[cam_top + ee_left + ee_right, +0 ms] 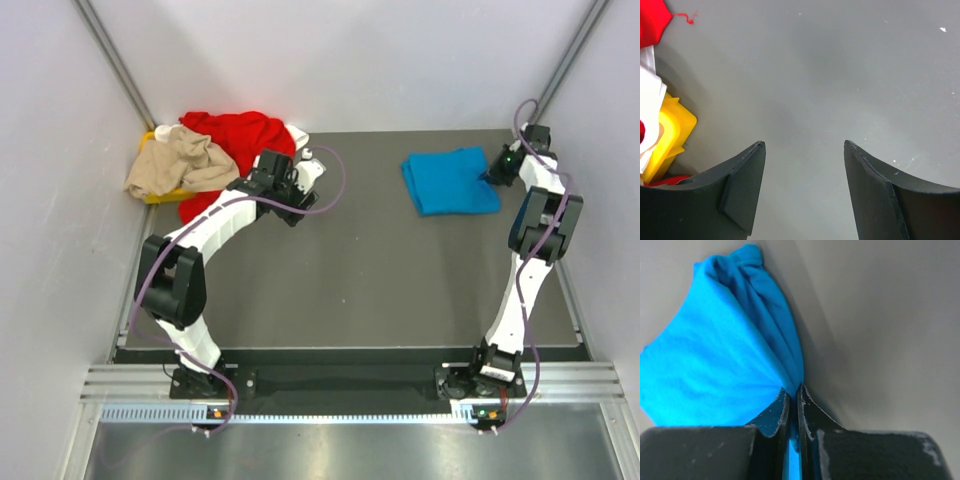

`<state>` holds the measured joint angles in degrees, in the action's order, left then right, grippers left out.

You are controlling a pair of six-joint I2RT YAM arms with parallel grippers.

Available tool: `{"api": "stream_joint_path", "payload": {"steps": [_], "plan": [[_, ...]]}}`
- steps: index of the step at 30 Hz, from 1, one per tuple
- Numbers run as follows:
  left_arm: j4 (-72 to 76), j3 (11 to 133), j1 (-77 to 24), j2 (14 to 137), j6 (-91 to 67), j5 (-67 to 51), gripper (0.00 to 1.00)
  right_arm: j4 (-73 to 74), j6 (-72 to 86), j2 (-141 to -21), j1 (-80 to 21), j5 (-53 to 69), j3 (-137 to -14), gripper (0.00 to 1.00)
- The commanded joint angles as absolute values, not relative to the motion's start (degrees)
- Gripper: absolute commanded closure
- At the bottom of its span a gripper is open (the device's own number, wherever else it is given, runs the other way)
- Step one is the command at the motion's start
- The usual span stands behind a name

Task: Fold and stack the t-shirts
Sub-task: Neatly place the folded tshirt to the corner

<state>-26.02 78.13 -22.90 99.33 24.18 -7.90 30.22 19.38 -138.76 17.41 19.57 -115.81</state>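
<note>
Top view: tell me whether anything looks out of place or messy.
Yes. At the far left, the red t-shirt and beige t-shirt lie crumpled in a heap over the yellow tray, spilling onto the table, unfolded. The blue t-shirt looks folded, but its edge is bunched where the right gripper pinches it.

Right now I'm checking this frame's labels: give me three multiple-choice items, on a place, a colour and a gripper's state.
1. The folded blue t-shirt lies: A at the far right of the table; B between the arm bases; C under the left arm.
2. The t-shirt draped over the yellow tray is: A green; B beige; C black.
3. The right gripper is: A wide open; B shut on nothing; C shut on the blue t-shirt.
Answers: 1 A, it lies by the far right edge. 2 B, the beige t-shirt covers it. 3 C, blue cloth sits between closed fingers.
</note>
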Motion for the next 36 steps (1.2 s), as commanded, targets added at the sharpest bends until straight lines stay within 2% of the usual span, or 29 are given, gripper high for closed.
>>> {"api": "stream_joint_path", "payload": {"steps": [1,8,14,20,21,23,24,25,26,27,31,36], "plan": [[-24.3,80.2,-22.6,100.6,24.5,-6.7,0.31,25.9,21.9,-141.1,19.6,9.2,-121.5,1.0],[-26.7,82.2,-22.6,104.0,24.6,-5.1,0.32,19.5,25.4,-143.5,21.5,2.3,-124.5,1.0],[-28.4,83.9,-22.6,105.5,24.5,-3.7,0.32,19.7,21.3,-150.4,21.8,2.3,-137.1,1.0],[-29.8,85.4,-22.6,107.0,24.3,-3.6,0.33,17.4,21.1,-150.6,22.9,0.9,-136.9,1.0],[-30.1,85.7,-22.6,107.0,24.2,-3.7,0.33,17.4,20.9,-150.5,23.0,1.1,-136.9,0.95],[-30.2,85.7,-22.6,106.9,24.0,-3.8,0.33,18.1,20.7,-149.9,23.2,1.9,-136.8,0.7],[-30.4,85.8,-22.6,106.9,24.0,-4.0,0.33,18.3,20.1,-149.3,23.2,2.3,-135.9,0.45],[-30.6,85.9,-22.6,106.5,24.0,-3.9,0.33,18.4,20.0,-147.5,23.1,2.3,-135.0,0.29],[-30.6,85.9,-22.6,106.3,23.9,-4.0,0.33,18.5,19.6,-146.3,23.2,2.2,-132.6,0.09],[-30.6,85.8,-22.6,105.8,23.8,-4.3,0.33,18.5,19.4,-144.8,23.1,2.1,-131.1,0.01],[-31.1,84.6,-22.6,101.6,23.7,-5.3,0.32,17.8,18.6,-131.9,22.4,-1.6,-120.6,0.0],[-31.4,78.2,-22.6,94.1,24.3,-5.1,0.32,13.4,16.6,-113.9,20.4,-6.8,-98.5,0.0]]}}
